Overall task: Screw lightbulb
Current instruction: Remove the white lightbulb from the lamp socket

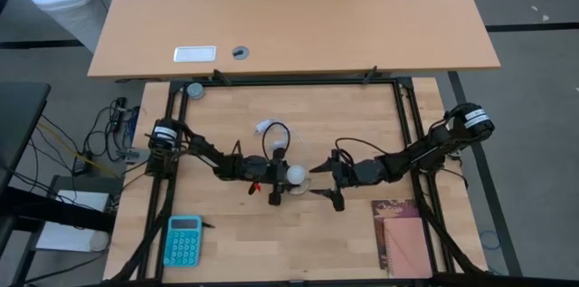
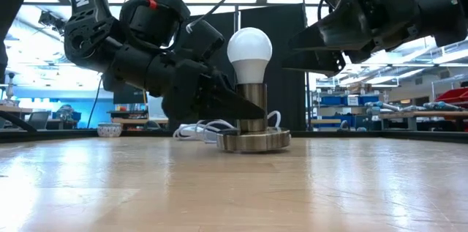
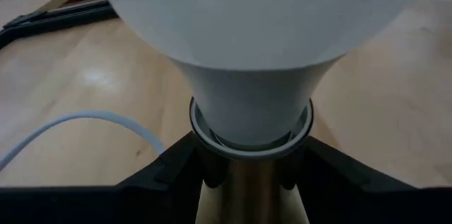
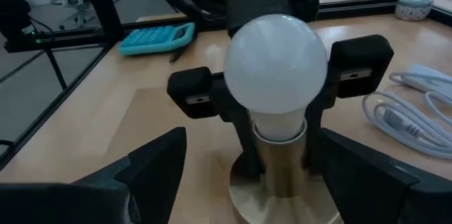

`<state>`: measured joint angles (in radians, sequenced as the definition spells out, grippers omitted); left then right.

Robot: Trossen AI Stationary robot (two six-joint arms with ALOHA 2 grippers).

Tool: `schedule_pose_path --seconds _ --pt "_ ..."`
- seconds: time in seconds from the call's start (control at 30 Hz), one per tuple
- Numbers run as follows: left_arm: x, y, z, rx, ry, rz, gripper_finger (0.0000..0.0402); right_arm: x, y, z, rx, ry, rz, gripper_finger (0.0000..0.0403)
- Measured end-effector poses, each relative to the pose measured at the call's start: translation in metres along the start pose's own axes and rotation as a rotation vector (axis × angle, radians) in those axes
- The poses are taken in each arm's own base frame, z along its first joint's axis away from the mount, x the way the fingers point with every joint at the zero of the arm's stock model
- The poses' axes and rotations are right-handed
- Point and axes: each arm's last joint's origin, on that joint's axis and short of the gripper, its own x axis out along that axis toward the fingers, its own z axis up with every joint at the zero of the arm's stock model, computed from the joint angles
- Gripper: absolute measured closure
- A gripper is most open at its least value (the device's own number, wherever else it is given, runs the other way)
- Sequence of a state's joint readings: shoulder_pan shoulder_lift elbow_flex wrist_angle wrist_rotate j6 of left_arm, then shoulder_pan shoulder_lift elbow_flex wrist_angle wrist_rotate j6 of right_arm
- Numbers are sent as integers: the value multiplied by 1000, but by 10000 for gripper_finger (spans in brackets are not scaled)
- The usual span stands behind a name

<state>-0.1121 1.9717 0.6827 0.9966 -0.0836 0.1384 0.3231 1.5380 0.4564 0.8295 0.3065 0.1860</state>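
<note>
The white lightbulb (image 2: 249, 50) stands upright in a brass socket (image 2: 252, 107) on a round metal base disc (image 2: 254, 140), mid-table in the high view (image 1: 297, 175). My left gripper (image 1: 279, 176) comes from the table's left and is shut on the socket's stem just below the bulb. My right gripper (image 1: 324, 184) is open and empty on the bulb's right side. In the low view it (image 2: 322, 50) hovers at bulb height, clear of the bulb. The bulb also shows in the right wrist view (image 4: 275, 65). My left gripper pinches the socket's upright brass stem (image 3: 247, 196) between its two fingers (image 4: 244, 136), just under the bulb's neck. The fingers come level from the table's left and lie across the stem. The socket stands upright with its base disc on the table.
A coiled white cable (image 1: 265, 127) lies behind the socket. A turquoise calculator (image 1: 184, 240) lies at the near left and a brown notebook (image 1: 403, 233) at the near right. A small round dish (image 1: 195, 90) sits at the far left corner.
</note>
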Motion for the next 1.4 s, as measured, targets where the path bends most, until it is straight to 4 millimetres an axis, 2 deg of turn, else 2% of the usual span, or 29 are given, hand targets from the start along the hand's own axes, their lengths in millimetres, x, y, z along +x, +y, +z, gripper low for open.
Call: schedule_pose_path --seconds 0.4,0.63,0.87,1.4 --pt "2 8 -1 -74 -35 76 209 0 -2 0 22 -16 -83 93" --pt "20 2 -21 -132 -124 88 209 -1 -2 -8 82 61 -95 93" --pt "34 1 -26 -144 -147 97 208 -4 5 -13 93 83 -120 93" --pt "35 0 -26 -138 -131 77 208 -15 24 -15 144 -5 -272 93"
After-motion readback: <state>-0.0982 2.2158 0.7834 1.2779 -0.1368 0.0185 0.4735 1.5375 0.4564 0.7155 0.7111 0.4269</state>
